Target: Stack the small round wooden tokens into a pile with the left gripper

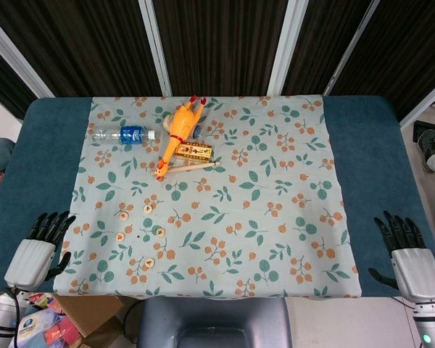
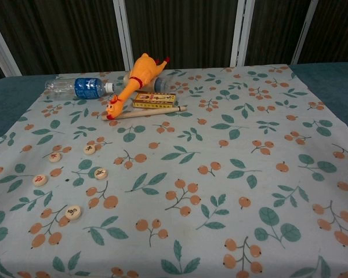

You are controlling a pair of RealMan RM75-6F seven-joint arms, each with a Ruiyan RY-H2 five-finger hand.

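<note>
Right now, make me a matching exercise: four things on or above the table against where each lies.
Things:
1. water bottle
2. rubber chicken
3. wooden tokens
4. left hand

Places:
A. scattered on the cloth's near left part
B. at the table's near left edge, off the cloth
C. far left of the cloth, on its side
D. far middle-left, beside a small yellow box

Pairs: 1-C, 2-D, 3-A, 4-B

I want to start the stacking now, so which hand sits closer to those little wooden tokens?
The left hand. It hovers open at the table's left edge, beside the wooden tokens scattered on the cloth's left half. The right hand is across the table at the far right edge.
</note>
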